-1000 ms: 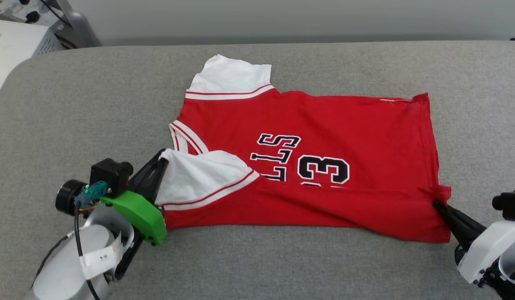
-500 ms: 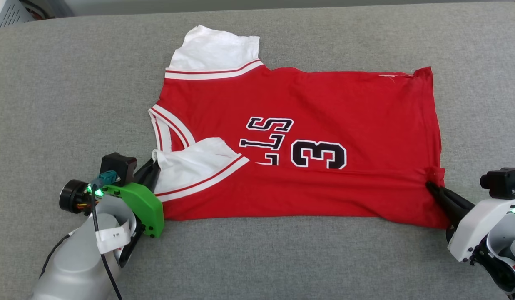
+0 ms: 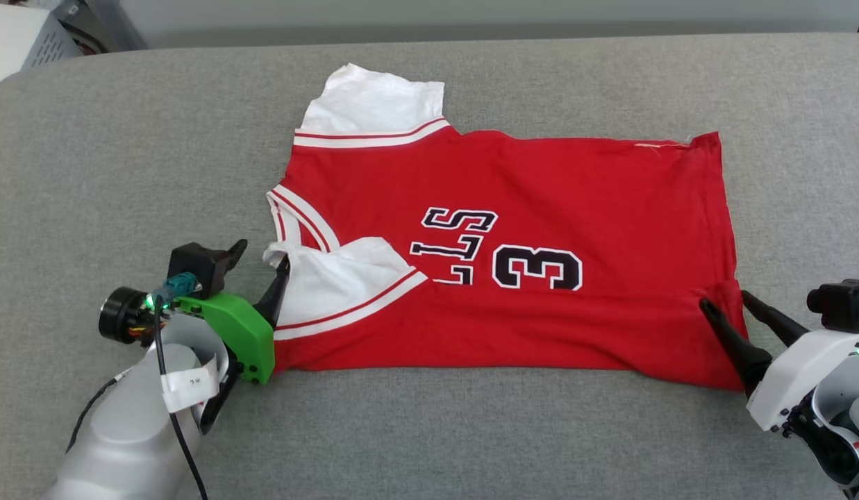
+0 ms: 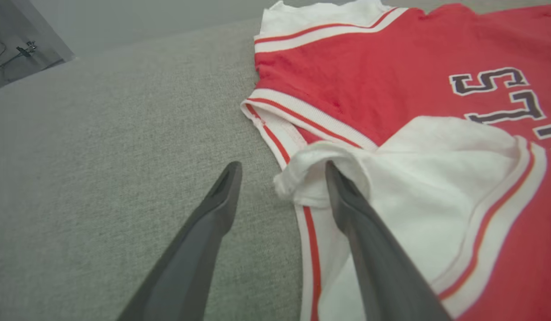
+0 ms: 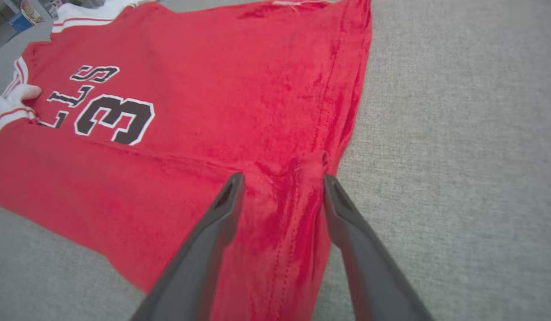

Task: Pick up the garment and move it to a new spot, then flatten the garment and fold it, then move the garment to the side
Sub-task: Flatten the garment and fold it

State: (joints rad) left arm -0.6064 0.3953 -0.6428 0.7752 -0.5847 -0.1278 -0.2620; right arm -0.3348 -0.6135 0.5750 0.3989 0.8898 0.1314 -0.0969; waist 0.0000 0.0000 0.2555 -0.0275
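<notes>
The garment [image 3: 540, 187], a red jersey with black lettering and a number, lies face up on the grey surface, its near long edge folded over the front. My left gripper [image 3: 262, 253] is open at the folded white sleeve [image 3: 332, 278]. In the left wrist view the sleeve's [image 4: 435, 178] curled corner rests against one finger of the left gripper [image 4: 282, 167], the other finger over bare cloth surface. My right gripper [image 3: 725, 300] is open at the hem's near corner. In the right wrist view its fingers straddle the puckered hem seam of the garment [image 5: 213, 89], right gripper [image 5: 283, 177].
The grey padded surface [image 3: 123, 153] extends on all sides of the jersey, with its far edge along the top of the head view. A white equipment box [image 3: 19, 42] stands beyond the far left corner.
Both grippers have gone from shut on the cloth to open, letting go of the sleeve and the hem corner. The head camera has shifted slightly.
</notes>
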